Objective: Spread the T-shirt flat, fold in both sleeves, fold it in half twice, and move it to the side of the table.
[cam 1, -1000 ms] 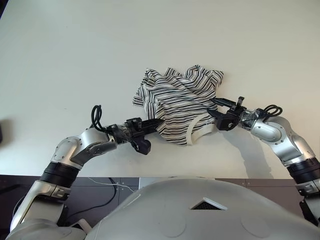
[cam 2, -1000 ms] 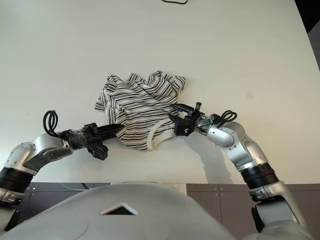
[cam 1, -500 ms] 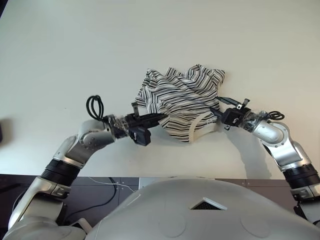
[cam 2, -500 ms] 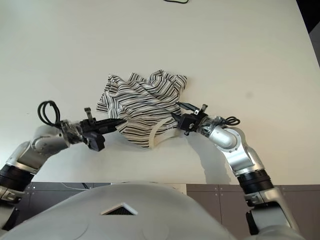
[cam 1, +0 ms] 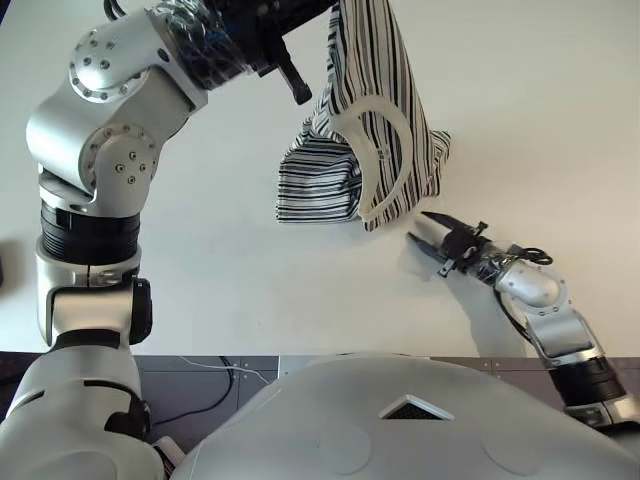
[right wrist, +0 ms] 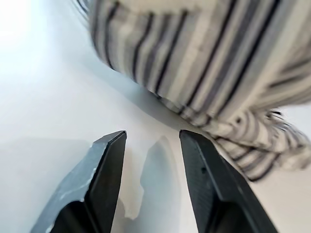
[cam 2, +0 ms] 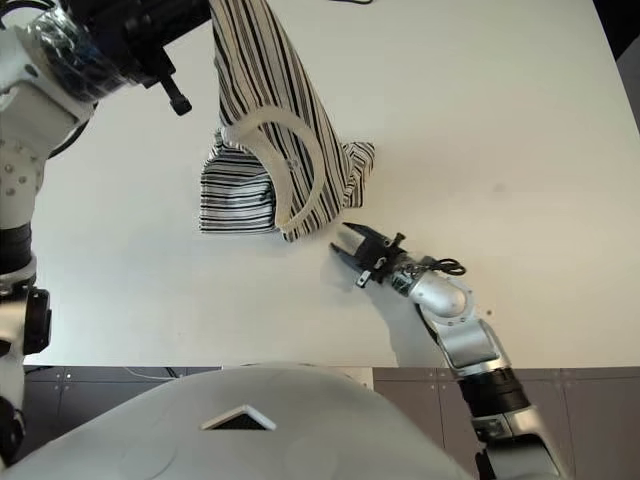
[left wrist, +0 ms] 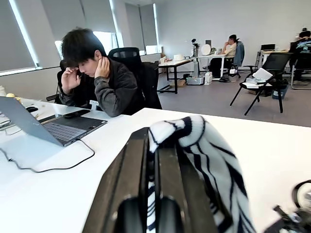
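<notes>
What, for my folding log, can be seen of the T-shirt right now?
The T-shirt looks like soft cloth with black and white stripes and a white ribbed collar. It is crumpled, not spread flat. The left gripper is shut on a bunched part and holds it high, so the cloth hangs in a drape while the lower part lies heaped on the table. The open right gripper sits near its edge, not touching.

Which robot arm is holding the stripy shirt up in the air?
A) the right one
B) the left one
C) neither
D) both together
B: the left arm's jaws are shut on the shirt and hold it high, while the right arm's jaws are open and empty, low over the table.
</notes>
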